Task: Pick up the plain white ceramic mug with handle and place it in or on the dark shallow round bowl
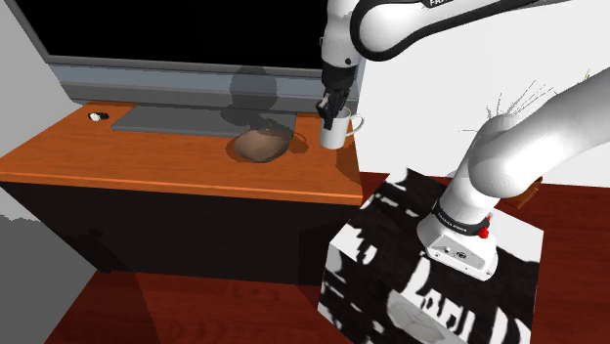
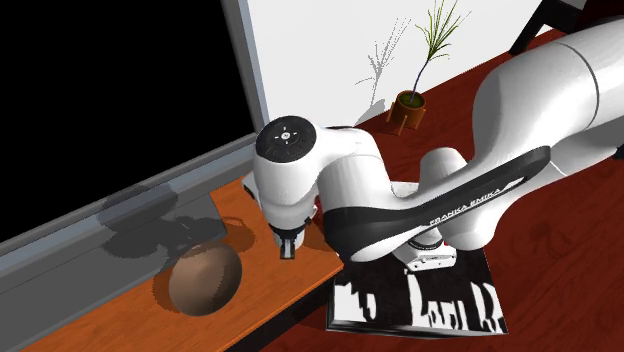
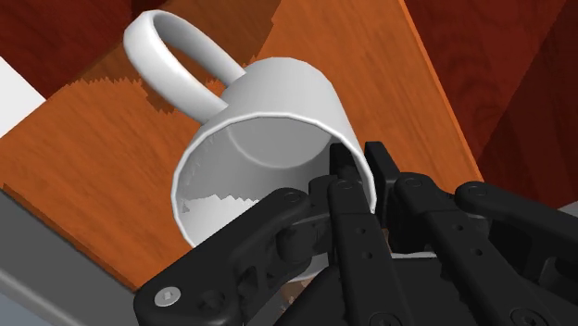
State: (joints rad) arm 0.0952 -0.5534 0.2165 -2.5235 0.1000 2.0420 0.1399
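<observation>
A plain white mug with its handle pointing toward the shoulder view's right is at the far right end of the wooden table. My black gripper comes down onto its rim. In the wrist view the gripper is shut on the mug, one finger inside the wall and one outside. Whether the mug rests on the wood or hangs just above it I cannot tell. The brown round bowl lies close by, to the shoulder view's left of the mug. The bowl also sits to that side of my wrist.
A large dark screen on a grey base stands along the back of the table. A small black and white object lies at the far left. The table's right edge is just beside the mug. A potted plant stands on the floor.
</observation>
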